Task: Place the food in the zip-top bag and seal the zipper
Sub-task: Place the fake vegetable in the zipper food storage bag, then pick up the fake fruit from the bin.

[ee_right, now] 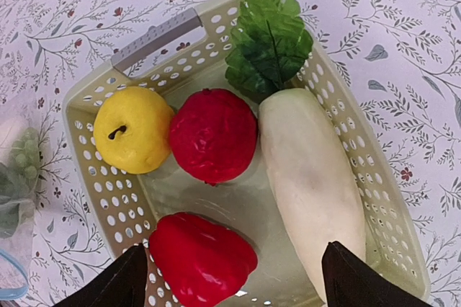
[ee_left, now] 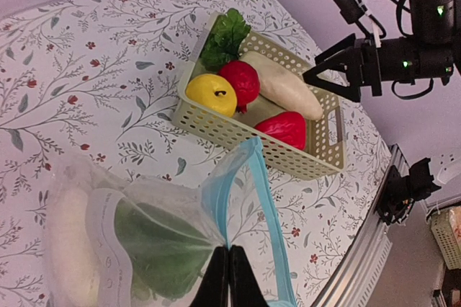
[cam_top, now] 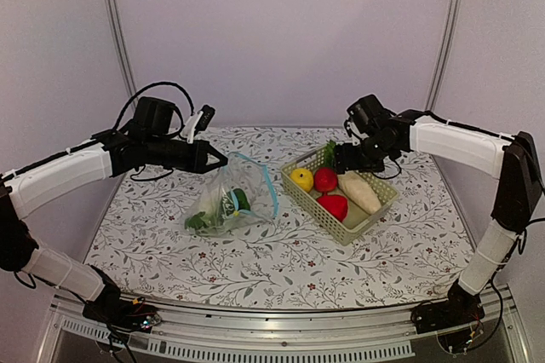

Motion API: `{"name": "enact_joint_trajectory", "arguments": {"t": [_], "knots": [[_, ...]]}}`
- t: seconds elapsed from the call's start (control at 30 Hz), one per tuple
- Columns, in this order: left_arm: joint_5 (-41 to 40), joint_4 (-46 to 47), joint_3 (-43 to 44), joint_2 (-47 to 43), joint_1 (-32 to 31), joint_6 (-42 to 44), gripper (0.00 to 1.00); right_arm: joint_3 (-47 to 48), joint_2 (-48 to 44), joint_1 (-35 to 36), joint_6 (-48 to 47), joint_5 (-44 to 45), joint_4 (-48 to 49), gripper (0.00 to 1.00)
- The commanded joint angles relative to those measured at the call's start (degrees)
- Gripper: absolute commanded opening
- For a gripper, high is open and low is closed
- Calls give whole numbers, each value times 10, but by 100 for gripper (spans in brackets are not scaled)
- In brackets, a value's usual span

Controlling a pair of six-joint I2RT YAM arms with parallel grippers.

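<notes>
My left gripper (cam_top: 220,158) (ee_left: 228,253) is shut on the rim of the see-through zip-top bag (cam_top: 228,203) (ee_left: 144,228) and holds its mouth up. The light-blue zipper (cam_top: 271,188) (ee_left: 268,206) curves open. Green leafy pieces (cam_top: 223,208) (ee_left: 155,246) lie inside the bag. My right gripper (cam_top: 342,158) (ee_right: 236,249) is open and empty above the pale green basket (cam_top: 375,214) (ee_right: 155,33). The basket holds a yellow apple (ee_right: 133,130), a red round piece (ee_right: 214,135), another red piece (ee_right: 202,260) and a white radish (ee_right: 310,177) with a green leaf (ee_right: 270,37).
The basket stands right of the bag on the flowered tablecloth (cam_top: 281,256). A metal rail (cam_top: 281,329) runs along the table's near edge. Plain walls close off the back and sides.
</notes>
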Motion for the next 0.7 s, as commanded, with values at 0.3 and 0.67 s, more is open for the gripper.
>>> {"name": "enact_joint_trajectory", "arguments": {"t": [0.3,0.67], "knots": [[7,17,-6,-4,3,7,0,69,118,19,17,-48,14,76],[6,16,-6,-6,3,7,0,108,191,19,36,10,14,71]]}}
